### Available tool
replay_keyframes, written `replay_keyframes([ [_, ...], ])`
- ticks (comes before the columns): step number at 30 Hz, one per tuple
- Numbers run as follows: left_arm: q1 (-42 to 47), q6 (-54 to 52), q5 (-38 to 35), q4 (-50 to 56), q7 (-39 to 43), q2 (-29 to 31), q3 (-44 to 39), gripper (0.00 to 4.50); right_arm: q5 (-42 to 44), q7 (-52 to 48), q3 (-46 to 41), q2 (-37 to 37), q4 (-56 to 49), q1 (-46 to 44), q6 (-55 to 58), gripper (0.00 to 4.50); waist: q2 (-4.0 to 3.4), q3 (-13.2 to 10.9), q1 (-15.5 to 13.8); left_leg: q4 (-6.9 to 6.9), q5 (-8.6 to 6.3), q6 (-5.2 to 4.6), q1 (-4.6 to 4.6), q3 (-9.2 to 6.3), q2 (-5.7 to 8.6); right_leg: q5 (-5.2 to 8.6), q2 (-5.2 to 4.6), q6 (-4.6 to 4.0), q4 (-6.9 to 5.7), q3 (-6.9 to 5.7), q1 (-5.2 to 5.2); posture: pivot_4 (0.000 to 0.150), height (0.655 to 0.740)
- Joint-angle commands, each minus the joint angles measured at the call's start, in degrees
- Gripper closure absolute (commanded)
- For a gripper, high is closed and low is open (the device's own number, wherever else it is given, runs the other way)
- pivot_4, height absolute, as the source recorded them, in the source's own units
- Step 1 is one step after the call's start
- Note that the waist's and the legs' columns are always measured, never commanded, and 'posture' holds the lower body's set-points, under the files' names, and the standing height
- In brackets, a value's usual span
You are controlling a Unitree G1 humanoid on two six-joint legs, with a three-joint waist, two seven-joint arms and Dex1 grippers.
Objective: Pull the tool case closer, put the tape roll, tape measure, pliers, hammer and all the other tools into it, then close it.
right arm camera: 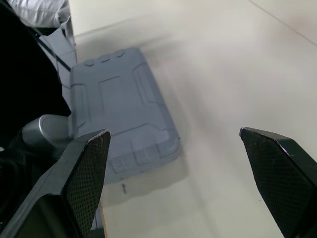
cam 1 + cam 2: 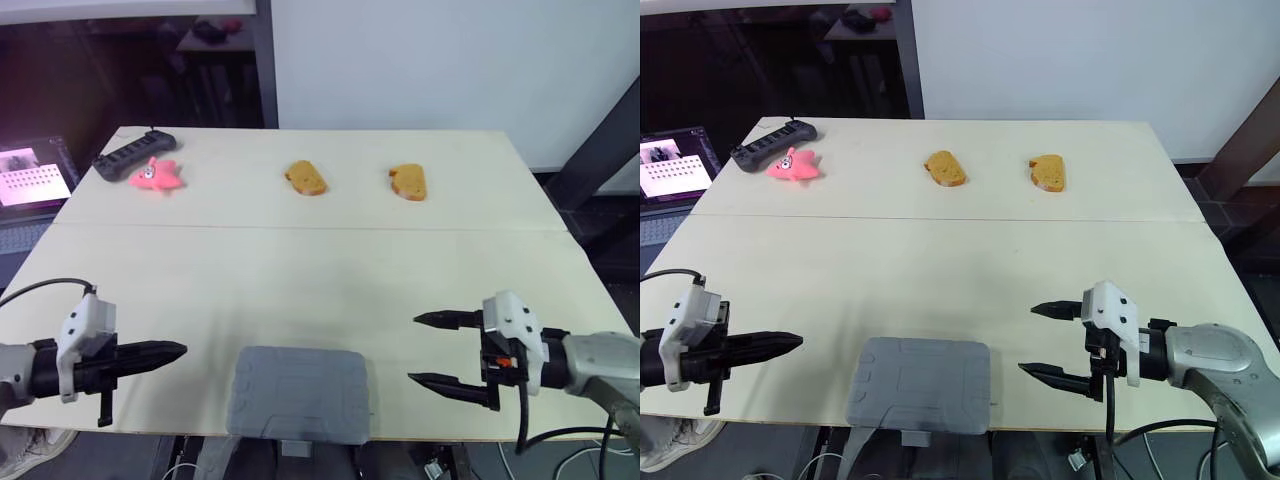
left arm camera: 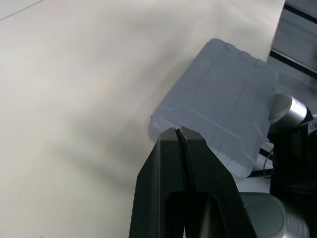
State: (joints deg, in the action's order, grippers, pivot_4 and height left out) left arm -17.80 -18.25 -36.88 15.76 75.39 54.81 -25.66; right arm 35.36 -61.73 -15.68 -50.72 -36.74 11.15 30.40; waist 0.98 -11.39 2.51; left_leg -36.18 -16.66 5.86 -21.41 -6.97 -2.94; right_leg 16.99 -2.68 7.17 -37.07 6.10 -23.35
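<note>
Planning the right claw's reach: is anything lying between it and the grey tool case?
Nothing: bare tabletop separates the right claw from the tool case, seen in both eye views.

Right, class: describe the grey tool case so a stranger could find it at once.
Start at the pale table. At its near edge, between the left gripper and the right gripper, lies the tool case, shut. It alone is a flat grey ribbed plastic box.

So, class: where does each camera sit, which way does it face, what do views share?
Left eye view: head, facing forward and down over the table; left fingers and right fingers show.
Right eye view: beside it, same scene.
Left wrist view: along shut left fingers toward the tool case.
Right wrist view: between open right fingers, same tool case.
</note>
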Motion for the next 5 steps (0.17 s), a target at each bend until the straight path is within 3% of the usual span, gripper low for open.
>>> replay_keyframes([
  [1, 0.32, 0.81, 0.25, 0.51, 0.61, -0.39, -0.21, 4.50, -0.32, -0.21, 0.42, -0.10, -0.47, 0.39, -1.66, 0.08, 0.00, 0.00, -0.01, 0.00, 0.00, 0.00, 0.00, 0.00, 0.00, 0.00, 0.00, 0.00, 0.00, 0.00, 0.00, 0.150, 0.7400],
  [5, 0.52, 2.75, 1.49, 0.55, 0.73, -1.05, -0.28, 4.50, -0.42, -0.18, 0.77, -0.30, -0.43, 0.98, -2.17, 0.08, 0.00, 0.00, 0.02, 0.01, 0.00, 0.00, 0.00, 0.00, 0.00, 0.00, 0.00, 0.00, 0.00, 0.00, 0.00, 0.150, 0.7400],
])
